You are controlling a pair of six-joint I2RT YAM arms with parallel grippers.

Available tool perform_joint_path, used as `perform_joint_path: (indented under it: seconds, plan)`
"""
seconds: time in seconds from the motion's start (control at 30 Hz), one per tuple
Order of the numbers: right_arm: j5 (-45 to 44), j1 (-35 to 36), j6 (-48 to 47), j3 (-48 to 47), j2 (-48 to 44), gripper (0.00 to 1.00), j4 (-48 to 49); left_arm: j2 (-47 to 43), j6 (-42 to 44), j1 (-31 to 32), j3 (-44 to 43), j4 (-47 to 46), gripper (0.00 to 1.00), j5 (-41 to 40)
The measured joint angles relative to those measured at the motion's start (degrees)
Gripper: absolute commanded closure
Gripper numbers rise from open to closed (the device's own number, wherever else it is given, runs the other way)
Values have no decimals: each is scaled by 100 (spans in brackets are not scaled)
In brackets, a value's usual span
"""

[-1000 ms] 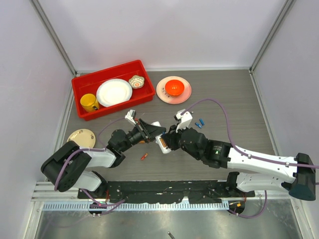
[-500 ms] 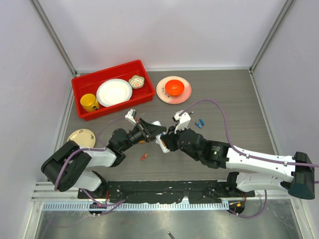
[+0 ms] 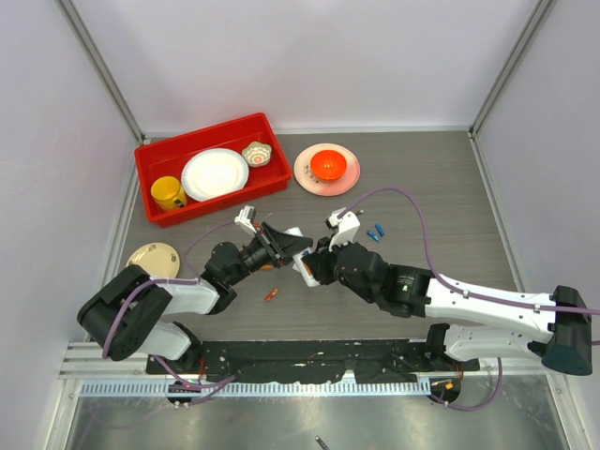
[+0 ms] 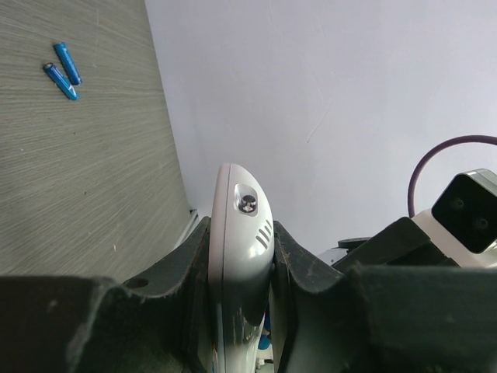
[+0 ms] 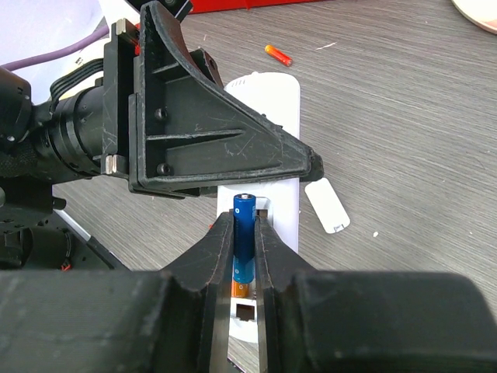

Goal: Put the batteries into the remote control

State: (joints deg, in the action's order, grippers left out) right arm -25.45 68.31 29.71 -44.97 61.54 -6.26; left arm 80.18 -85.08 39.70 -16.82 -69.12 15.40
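1. Clamped narrow in the right gripper (image 5: pixel 243 219): a blue battery (image 5: pixel 244 241), lying lengthwise between the fingers, tip toward 12 o'clock in the right wrist view, right over the remote control (image 5: pixel 273 101).
2. Squeezed edge-on in the left gripper (image 4: pixel 241 249): that same remote control, lifted off the table (image 3: pixel 441 187), rounded end poking out toward 12 o'clock in the left wrist view.
3. Hardly anything different from a second ago: both grips unchanged, only a slight creep of the right arm toward 9 o'clock in the top view. Reads as fine alignment over the recess, with an orange cell already seated.
4. Just below the blue battery, an orange patch: another battery already in place.
5. Lying on the table: two blue batteries (image 3: pixel 377 232) at 2 o'clock of the remote, an orange-red battery (image 3: pixel 270 295) at 7 o'clock, and the loose white cover (image 5: pixel 328 206) at 3 o'clock of the held battery in the right wrist view.
6. Pose: left arm folded low, reaching in from 8 o'clock; right arm stretched long from 4 o'clock; wrists meeting nose to nose near mid-table.
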Motion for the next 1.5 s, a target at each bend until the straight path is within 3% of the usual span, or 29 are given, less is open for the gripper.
perform_joint_path:
  seconds: [0.17,0.83,1.5]
  plan:
    - [-39,9,48,0,2,80,-15,0,0,0,0,2,100,-4]
    - [-101,63,197,-94,149,62,-197,0,-22,4,0,44,100,-90]
    - [-369,57,-7,-796,339,62,-1224,155,-155,9,-9,-188,100,-74]
